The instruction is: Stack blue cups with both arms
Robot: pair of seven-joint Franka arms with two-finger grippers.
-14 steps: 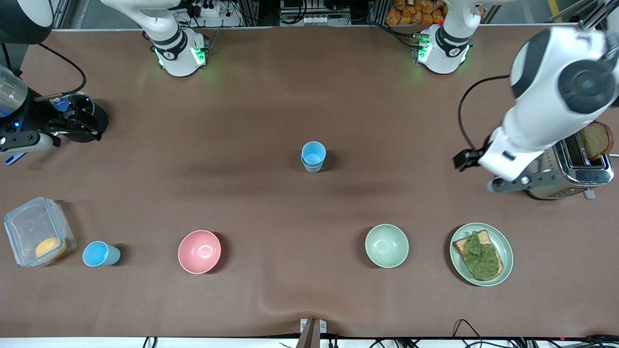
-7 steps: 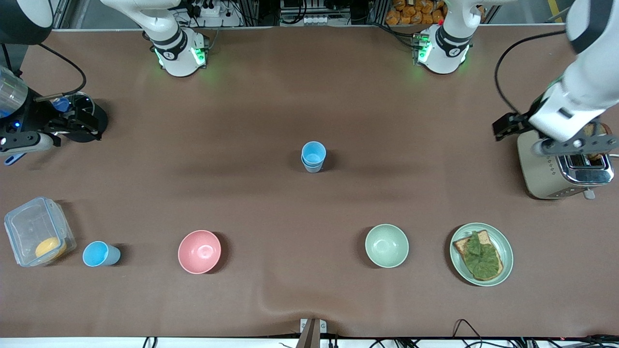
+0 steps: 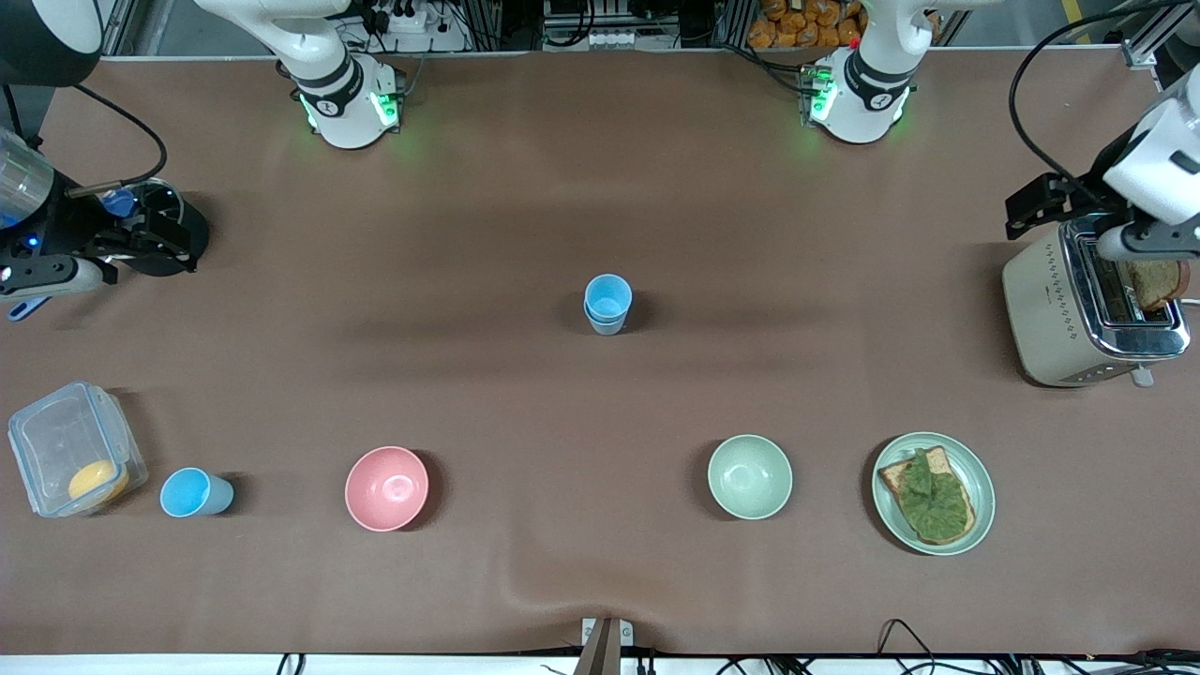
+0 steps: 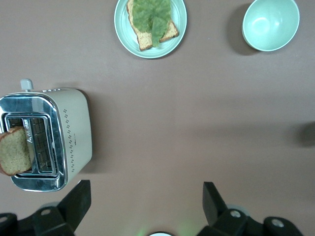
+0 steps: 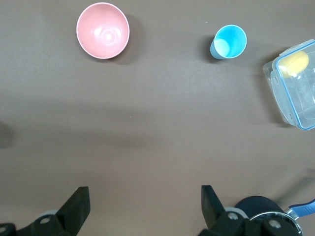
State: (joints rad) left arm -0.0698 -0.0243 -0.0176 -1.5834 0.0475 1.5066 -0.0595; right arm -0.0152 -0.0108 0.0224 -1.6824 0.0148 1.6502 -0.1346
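Note:
Two blue cups stand nested as one stack at the table's middle, a sky-blue one inside a greyer one. A third sky-blue cup stands alone toward the right arm's end, beside the clear container, and shows in the right wrist view. My left gripper is over the toaster, open and empty in its wrist view. My right gripper is held at the right arm's end of the table, open and empty. The stack is out of both wrist views.
A pink bowl and a pale green bowl sit near the front camera. A plate holds toast with lettuce. A toaster holds bread. A clear container holds something yellow. A black round object is beside the right gripper.
My left arm has swung away from the table's middle toward its own end, and its gripper is now over the toaster. The right arm and the cups have not moved.

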